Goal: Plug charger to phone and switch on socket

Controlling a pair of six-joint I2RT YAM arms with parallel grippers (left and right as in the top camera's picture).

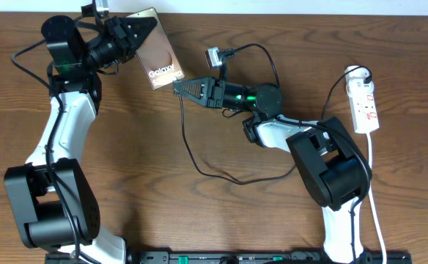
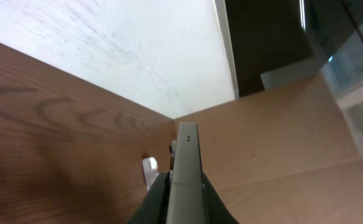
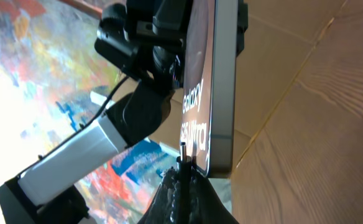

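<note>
**Q:** How is the phone presented, and why?

**A:** The phone (image 1: pixel 157 57) is shown clamped by one edge in the left claw (image 1: pixel 142 31). It is raised off the desk (image 1: pixel 163 213) at the far left-centre and held nearly flat. By this hold its port edge is judged to be offered towards the right, clear of the surface.

**Q:** What is carried by the right claw?

**A:** The right claw (image 1: pixel 178 88) is shown closed tight on the connector tip (image 3: pixel 183 149) of the charger (image 1: pixel 187 147). The cable is pinched close to its end so that the tip can be aimed. In the right wrist view the tip is seen just beside the phone's lower edge. No seating is visible, and contact cannot be told.

**Q:** Where is the remainder placed?

**A:** The cable's slack is laid in a loop across the middle of the desk, so little pull is expected at the tip. The socket (image 1: pixel 365 106) is seen at the right edge, well apart from both claws. Its switch is judged to be left until insertion is done.
</note>
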